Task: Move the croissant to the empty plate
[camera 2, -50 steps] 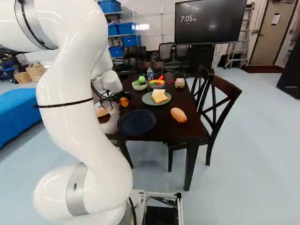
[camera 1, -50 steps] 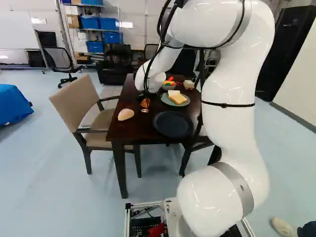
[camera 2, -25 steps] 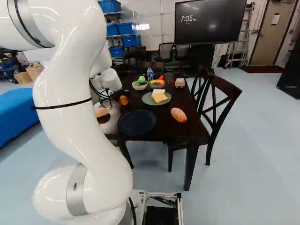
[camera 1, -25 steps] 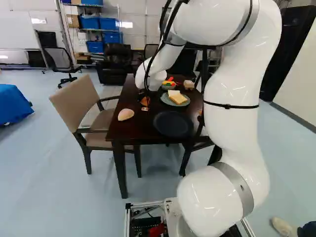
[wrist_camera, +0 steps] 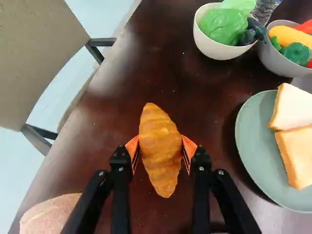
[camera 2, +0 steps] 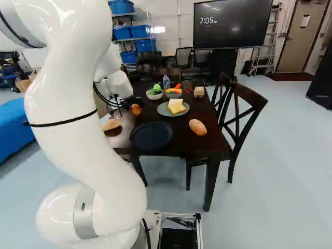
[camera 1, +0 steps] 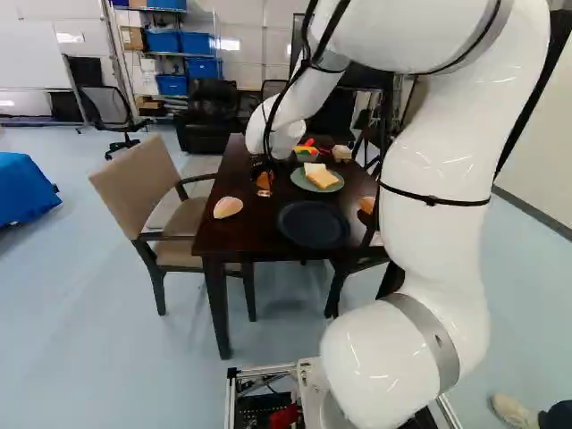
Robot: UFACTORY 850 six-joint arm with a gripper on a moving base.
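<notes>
Squeezing the croissant (wrist_camera: 160, 161) from two sides, the claw (wrist_camera: 160, 149) is seen in the wrist view to be closed on its middle, one orange pad against each flank. The croissant's long axis is set roughly across the line between the pads, with one tip pointed ahead. It is lifted clear of the counter (wrist_camera: 204, 83). The green plate (wrist_camera: 247, 127) is taken up by bread (wrist_camera: 296, 109), and a pale roll (wrist_camera: 48, 214) is cut off by the frame; the dark plate cannot be made out.

In the left base view, the croissant is found beyond the empty dark plate (camera 1: 313, 225), to its left. The coming carry is therefore judged to be back towards the base and rightward, with the pale roll kept clear. The tips of the claw are hard to make out here.

In the right base view, the dark plate is shown nearer the base than the croissant, slightly to its right. Part of the counter's left side is hidden by the arm (camera 2: 78, 124).
</notes>
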